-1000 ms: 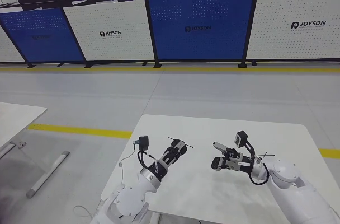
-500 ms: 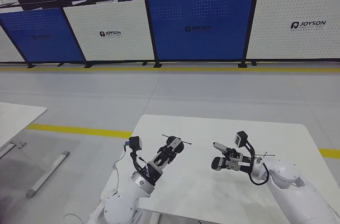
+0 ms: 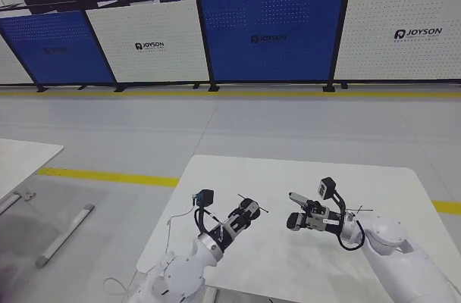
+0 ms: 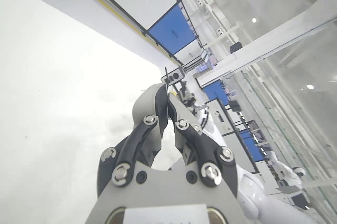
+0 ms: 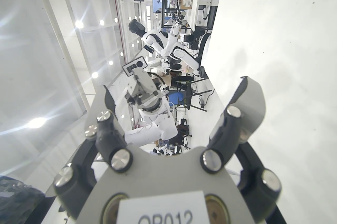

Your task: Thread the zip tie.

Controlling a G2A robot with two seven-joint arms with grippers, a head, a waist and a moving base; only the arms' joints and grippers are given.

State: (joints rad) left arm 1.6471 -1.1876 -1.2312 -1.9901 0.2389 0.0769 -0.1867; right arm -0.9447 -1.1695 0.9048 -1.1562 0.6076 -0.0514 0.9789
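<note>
A thin black zip tie [image 3: 264, 209] is pinched crosswise in my left gripper [image 3: 252, 206], which is shut on it above the white table [image 3: 306, 170]. In the left wrist view the tie [image 4: 165, 72] sticks out past the closed fingertips of the left gripper [image 4: 166, 88]. My right gripper [image 3: 291, 210] hangs a short way to the right, facing the left one, open with nothing between its fingers. The right wrist view has the right gripper [image 5: 175, 89] spread wide, and the left gripper [image 5: 139, 93] shows beyond it.
A second thin black strip [image 3: 359, 210] lies by the right forearm. The table's left edge [image 3: 166, 220] is close under the left arm. Another white table [image 3: 18, 163] stands off to the left across the floor.
My left gripper, still holding the zip tie, has shifted right and nearer the right gripper. The right arm has not moved.
</note>
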